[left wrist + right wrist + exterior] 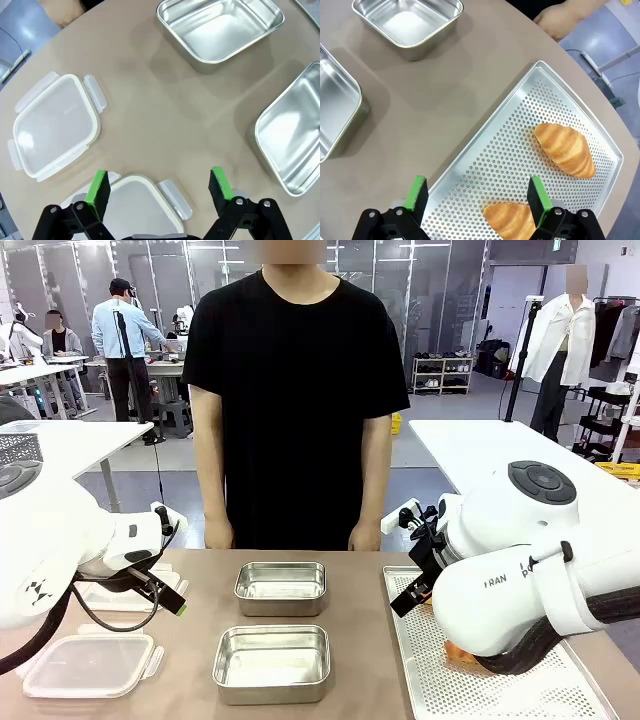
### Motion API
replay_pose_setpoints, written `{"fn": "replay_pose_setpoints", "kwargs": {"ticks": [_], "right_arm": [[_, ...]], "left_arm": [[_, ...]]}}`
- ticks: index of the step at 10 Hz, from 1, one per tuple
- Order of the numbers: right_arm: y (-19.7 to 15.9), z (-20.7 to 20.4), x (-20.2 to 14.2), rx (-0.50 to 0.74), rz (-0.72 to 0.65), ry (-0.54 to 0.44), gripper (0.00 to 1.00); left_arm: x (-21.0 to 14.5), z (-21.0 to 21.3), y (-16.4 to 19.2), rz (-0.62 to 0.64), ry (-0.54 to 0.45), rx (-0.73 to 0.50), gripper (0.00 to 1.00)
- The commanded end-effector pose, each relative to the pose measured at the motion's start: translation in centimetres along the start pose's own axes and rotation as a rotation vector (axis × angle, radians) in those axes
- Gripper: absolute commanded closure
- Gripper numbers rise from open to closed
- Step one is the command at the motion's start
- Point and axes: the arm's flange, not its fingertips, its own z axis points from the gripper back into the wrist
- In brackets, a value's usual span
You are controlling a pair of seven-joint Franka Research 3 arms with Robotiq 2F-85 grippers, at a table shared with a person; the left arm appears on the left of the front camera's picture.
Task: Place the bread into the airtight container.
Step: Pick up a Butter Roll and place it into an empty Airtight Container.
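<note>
Right tool hangs wide open over the near end of the tray, holding nothing. The near croissant lies right below it but off-centre. In the wrist view it's tucked beside one green pad, not in the middle of the gap. Both tins are bare, so I'd say the step in hand is the first pickup.

How I'd do it: slide sideways till the croissant sits midway between the pads. Then roll the wrist so they close across its fat middle, not the tapered tips. Come straight down, stop short of the perforated metal and squeeze gently. It's flaky pastry, so it probably crushes or sheds if you clamp hard.

Left tool is open and empty too, over a lid, with a second lid just beyond. It's clear of the carry path, fine where it is.

Further along the tray is the far croissant, well apart from the first, so bumping it looks unlikely.

On the brown surface beside the tray, the near tin and far tin stand one behind the other. The near tin is the shorter carry, just clear its rim before lowering.

The person stands at the far edge, both hands down by the surface, touching nothing.
</note>
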Motion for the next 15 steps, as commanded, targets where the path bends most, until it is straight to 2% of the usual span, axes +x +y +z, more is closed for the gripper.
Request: {"fn": "replay_pose_setpoints", "kwargs": {"ticks": [1, 9, 10, 11, 12, 15], "right_arm": [[0.0, 0.0, 0.0, 0.0, 0.0, 0.0, 0.0], [0.0, 0.0, 0.0, 0.0, 0.0, 0.0, 0.0], [0.0, 0.0, 0.0, -0.001, 0.003, 0.0, 0.0], [-1.5, 2.8, 1.2, 0.023, 0.015, 0.025, 0.0], [-3.6, 7.1, 2.7, 0.066, -0.007, -0.004, 0.0], [-8.4, 22.0, 5.1, 0.105, 0.007, -0.052, 0.0]], "left_arm": [[0.0, 0.0, 0.0, 0.0, 0.0, 0.0, 0.0], [0.0, 0.0, 0.0, -0.001, 0.0, 0.0, 0.0], [1.4, 1.3, 1.0, -0.011, 0.006, 0.013, 0.0], [3.2, 3.8, 2.4, 0.03, 0.076, -0.052, 0.0], [5.1, 7.6, 4.0, 0.019, 0.065, -0.115, 0.0], [8.5, 20.6, 7.2, 0.005, 0.04, -0.138, 0.0]]}}
